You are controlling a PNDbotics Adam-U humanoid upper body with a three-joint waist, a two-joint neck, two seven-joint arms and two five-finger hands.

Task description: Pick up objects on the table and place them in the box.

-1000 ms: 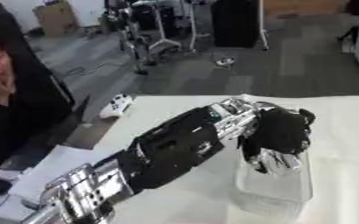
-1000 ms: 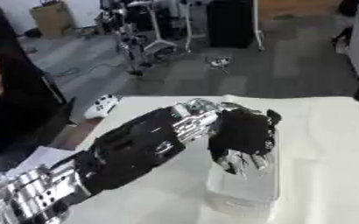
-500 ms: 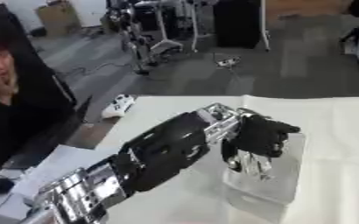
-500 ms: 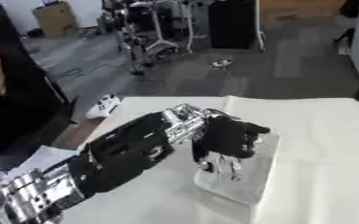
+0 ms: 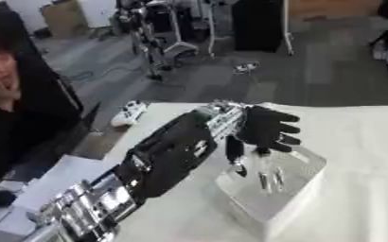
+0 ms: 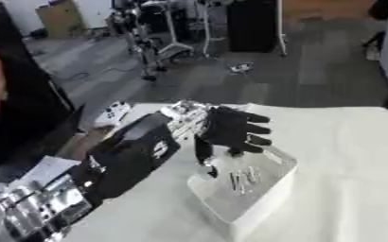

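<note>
From the lower left corner of the frame, the robot's left arm (image 5: 160, 163) runs diagonally up toward the centre, reaching across the white table (image 5: 355, 137) so that its hand sits over the container. At centre, the left hand (image 5: 265, 128) hovers above the far-left rim of the box, its fingers spread and fairly straight, pinching nothing that can be seen; the thumb hangs down toward the box's edge. That pose, palm over the opening, suits a hand placed to drop something in. Just right of and below the hand, the box stands askew on the table, and a few slim silvery pieces (image 6: 241, 178) lie on its floor. What they are cannot be made out. A white game controller also shows at the table's far left corner, and the right hand is out of sight.
</note>
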